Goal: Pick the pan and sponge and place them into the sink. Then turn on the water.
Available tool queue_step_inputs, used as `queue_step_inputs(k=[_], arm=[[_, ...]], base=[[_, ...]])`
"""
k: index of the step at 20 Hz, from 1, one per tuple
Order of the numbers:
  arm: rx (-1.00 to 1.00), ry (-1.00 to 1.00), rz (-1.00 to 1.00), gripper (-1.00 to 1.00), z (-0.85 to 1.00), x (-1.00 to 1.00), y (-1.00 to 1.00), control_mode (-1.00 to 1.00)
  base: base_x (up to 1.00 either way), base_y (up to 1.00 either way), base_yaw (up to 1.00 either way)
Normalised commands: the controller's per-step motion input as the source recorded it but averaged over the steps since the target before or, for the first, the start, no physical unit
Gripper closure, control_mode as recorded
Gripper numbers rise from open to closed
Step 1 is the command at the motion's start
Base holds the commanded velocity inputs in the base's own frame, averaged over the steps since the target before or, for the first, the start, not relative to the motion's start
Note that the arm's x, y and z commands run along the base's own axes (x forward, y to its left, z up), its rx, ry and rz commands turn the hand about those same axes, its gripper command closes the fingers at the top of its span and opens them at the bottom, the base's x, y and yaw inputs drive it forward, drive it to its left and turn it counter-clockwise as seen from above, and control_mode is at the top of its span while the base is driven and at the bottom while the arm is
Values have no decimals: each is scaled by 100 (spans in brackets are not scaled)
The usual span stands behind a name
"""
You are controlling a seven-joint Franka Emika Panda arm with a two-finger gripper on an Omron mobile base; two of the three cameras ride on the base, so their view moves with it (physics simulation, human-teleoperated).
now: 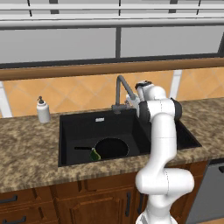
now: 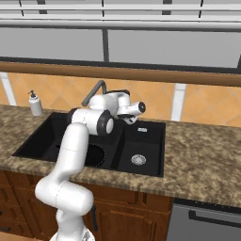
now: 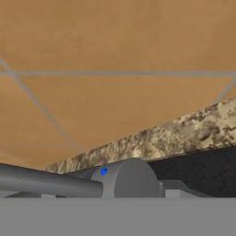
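Observation:
The black pan [image 1: 111, 148] lies in the wide bowl of the black sink [image 1: 78, 131], its thin handle pointing left. The green sponge [image 1: 95, 154] rests against the pan's front left rim. My gripper [image 1: 130, 102] [image 2: 131, 118] hovers at the back of the sink, right beside the grey gooseneck faucet [image 1: 120, 83] [image 2: 94, 92]. The hand view looks close at the faucet's base [image 3: 133, 177], with a blue dot and a grey lever [image 3: 46, 182] running left. How wide the jaws stand is unclear. No water is running; the spout's tip is in view.
A white soap dispenser [image 1: 42, 110] [image 2: 34, 103] stands on the granite counter [image 1: 26, 144] left of the sink. The narrow bowl [image 2: 146, 141] with its silver drain [image 2: 138, 160] lies to the right. An orange tiled wall [image 3: 115, 46] rises just behind the faucet.

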Motion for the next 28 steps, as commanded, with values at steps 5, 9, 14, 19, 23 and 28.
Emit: queue_step_inputs(k=[5,9,14,19,23,28], arm=[[0,0,0,100,0,2,0,-100],[5,0,0,100,0,0,0,-100],[25,0,-4,100,0,3,0,-100],[24,3,-14,100,0,8,-2,-100],[15,11,-17,100,0,11,-5,-100],[11,12,-12,100,-7,8,-9,-100]], base=[[0,0,0],[0,0,0],[0,0,0],[0,0,0],[0,0,0],[0,0,0]])
